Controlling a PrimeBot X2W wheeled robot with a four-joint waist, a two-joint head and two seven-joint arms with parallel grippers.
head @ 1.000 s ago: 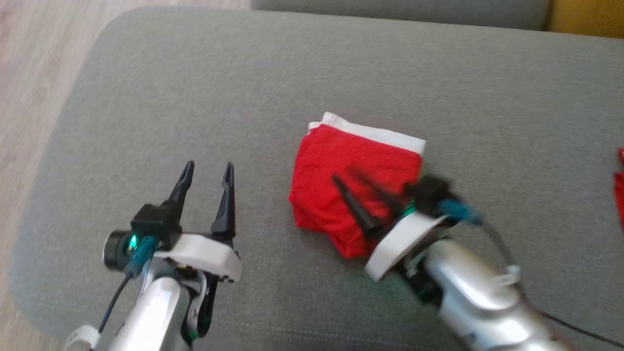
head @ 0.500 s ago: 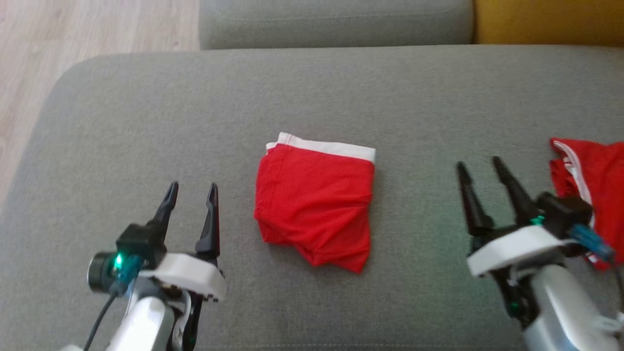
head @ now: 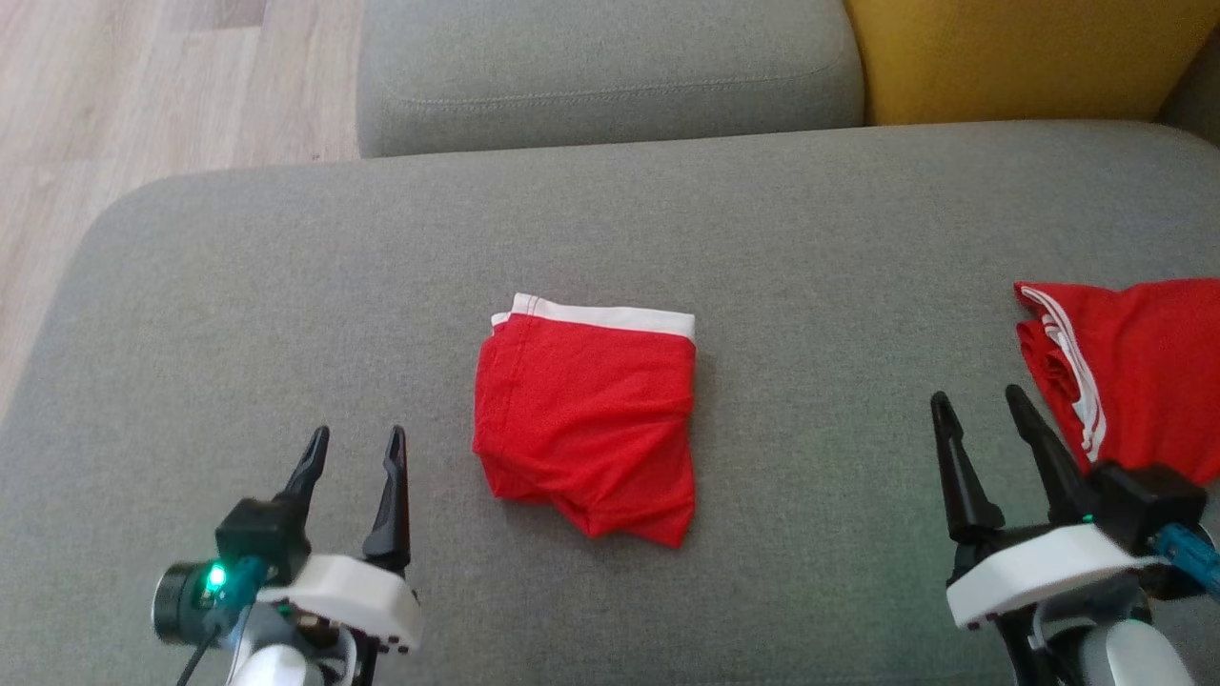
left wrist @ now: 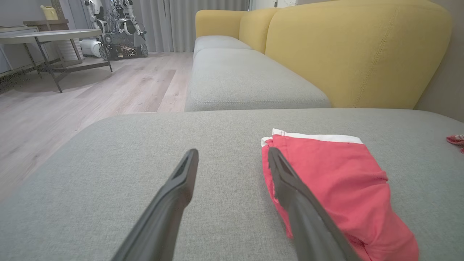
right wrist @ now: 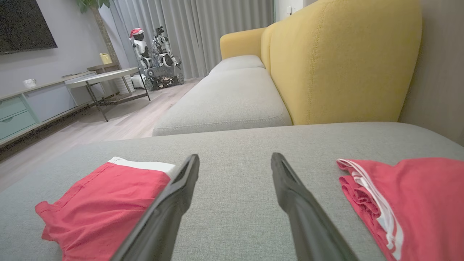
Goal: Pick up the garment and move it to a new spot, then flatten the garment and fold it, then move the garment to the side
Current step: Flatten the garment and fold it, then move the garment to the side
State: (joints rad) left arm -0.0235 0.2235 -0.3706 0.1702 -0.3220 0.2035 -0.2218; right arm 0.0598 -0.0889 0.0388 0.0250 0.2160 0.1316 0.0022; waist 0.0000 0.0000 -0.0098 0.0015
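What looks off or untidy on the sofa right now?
Nothing is spilled or damaged. The folded red garment lies centrally, but its near edge is bunched and uneven rather than square. A second red garment lies folded at the right. The left gripper and right gripper stand open, touching neither.

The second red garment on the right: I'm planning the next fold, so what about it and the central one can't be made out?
- Second red garment: cut off by the head view's right edge; whole shape unknown.
- Central garment: lower layers hidden under its top layer; in the left wrist view a finger of the left end effector covers part of its edge.
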